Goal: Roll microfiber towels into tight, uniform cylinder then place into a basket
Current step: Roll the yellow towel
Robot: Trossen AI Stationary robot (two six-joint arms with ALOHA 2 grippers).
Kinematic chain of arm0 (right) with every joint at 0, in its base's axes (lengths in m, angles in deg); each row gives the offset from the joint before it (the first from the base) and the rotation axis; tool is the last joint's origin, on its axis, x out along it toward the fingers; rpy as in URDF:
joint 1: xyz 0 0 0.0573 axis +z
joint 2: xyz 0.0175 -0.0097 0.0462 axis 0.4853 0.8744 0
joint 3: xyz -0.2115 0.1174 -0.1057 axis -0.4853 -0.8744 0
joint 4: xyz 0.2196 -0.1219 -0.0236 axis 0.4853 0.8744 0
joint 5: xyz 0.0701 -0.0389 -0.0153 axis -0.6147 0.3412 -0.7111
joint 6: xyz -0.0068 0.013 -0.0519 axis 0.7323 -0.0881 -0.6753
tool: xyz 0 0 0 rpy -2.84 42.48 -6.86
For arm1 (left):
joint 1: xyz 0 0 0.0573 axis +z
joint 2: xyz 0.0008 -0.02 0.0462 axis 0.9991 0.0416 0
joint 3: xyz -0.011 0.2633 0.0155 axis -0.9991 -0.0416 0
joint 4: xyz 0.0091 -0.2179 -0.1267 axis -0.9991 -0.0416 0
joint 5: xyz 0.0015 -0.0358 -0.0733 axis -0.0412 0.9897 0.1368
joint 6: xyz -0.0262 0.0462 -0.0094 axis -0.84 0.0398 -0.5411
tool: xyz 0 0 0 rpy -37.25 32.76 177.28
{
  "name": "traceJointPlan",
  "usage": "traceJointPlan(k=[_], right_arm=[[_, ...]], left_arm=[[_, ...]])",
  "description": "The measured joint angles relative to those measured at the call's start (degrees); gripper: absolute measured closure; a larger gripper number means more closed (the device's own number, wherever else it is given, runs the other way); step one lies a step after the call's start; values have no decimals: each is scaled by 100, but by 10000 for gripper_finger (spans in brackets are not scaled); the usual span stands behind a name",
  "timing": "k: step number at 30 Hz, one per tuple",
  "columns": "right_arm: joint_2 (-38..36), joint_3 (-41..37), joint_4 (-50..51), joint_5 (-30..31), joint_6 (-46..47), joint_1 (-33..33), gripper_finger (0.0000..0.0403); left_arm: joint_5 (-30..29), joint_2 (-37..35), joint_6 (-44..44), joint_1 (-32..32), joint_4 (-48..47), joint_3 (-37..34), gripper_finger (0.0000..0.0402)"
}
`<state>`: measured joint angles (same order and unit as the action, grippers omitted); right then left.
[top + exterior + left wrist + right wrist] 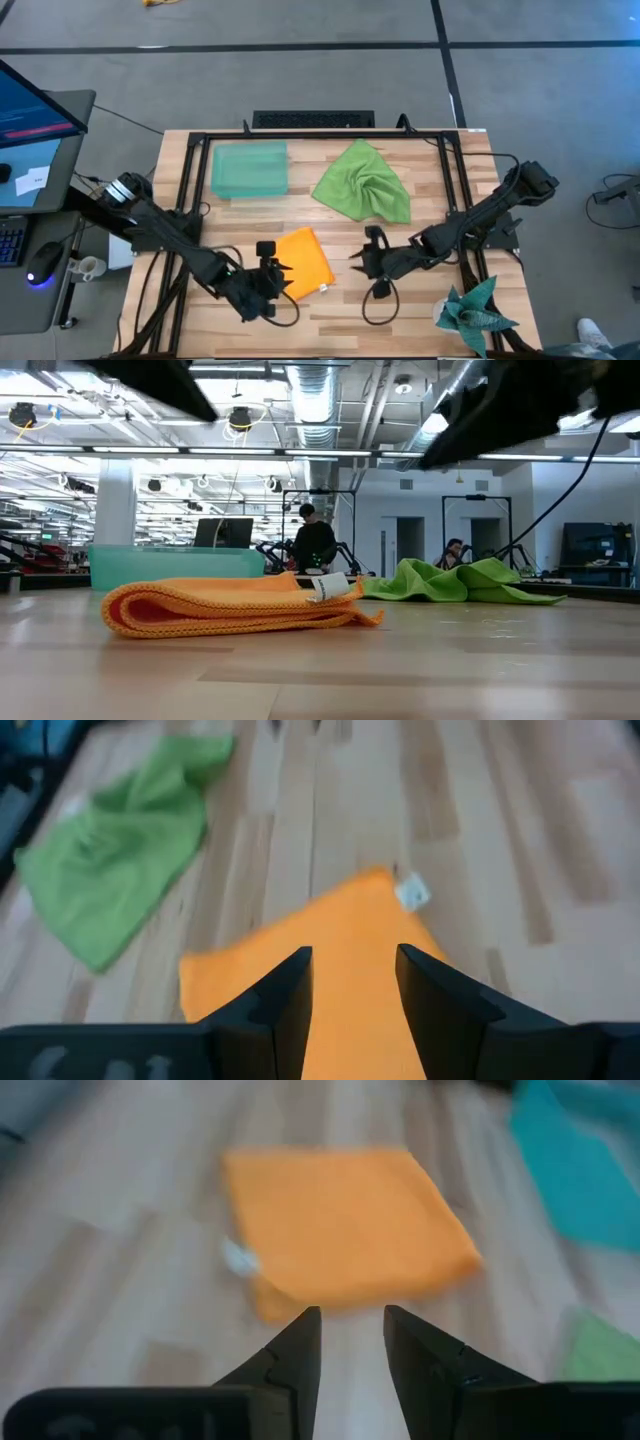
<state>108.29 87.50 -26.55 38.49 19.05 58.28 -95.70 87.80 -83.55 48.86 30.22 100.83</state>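
The orange microfiber towel (305,262) lies folded flat on the table near the front middle, a white tag (330,587) at one corner. The lime green towel (365,183) lies crumpled on the table farther back. The mint basket (249,169) stands at the far left. My left gripper (352,955) hovers open above the orange towel's left near side. My right gripper (352,1312) hovers open just right of the towel, pointing at it. In the low view both arms stay high above the cloth.
A dark teal spiky plant stands at the near right corner. A black cable loop (380,300) hangs from my right gripper. Bare tabletop shows between the orange towel and the basket.
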Motion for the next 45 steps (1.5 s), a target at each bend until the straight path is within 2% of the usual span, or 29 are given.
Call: traceJointPlan(k=[4,9,14,19,22,28,31,36,38,45], right_arm=[[0,-159,-950,-599,-230,-10,270],[0,-166,-1091,-687,-232,-11,269],[0,-170,-1182,-776,-236,-7,265],[12,-170,-1193,-792,-296,-1,251],[228,-174,-1285,-802,-428,-1,239],[963,-164,-2317,-925,-1104,-10,217],[1263,-150,-2527,-937,-1329,-10,210],[1800,149,-2545,-1030,-1338,-88,210],[2010,263,-2509,-1047,-1347,-117,211],[2655,655,-2214,-1046,-1489,-224,206]], left_arm=[[376,639,-224,-51,-125,195,262],[665,1306,-389,-190,-84,581,262],[708,1607,-487,-383,-190,1095,262],[663,1583,-629,-495,-274,1214,262],[661,1756,-760,-512,-210,1216,262],[508,2180,-922,-512,-304,1203,262],[495,2332,-1029,-510,-478,1203,262],[372,2344,-1660,-508,-1001,1203,262],[249,2344,-1666,-510,-1057,1201,262],[361,2340,-1552,-512,-985,1144,262]])
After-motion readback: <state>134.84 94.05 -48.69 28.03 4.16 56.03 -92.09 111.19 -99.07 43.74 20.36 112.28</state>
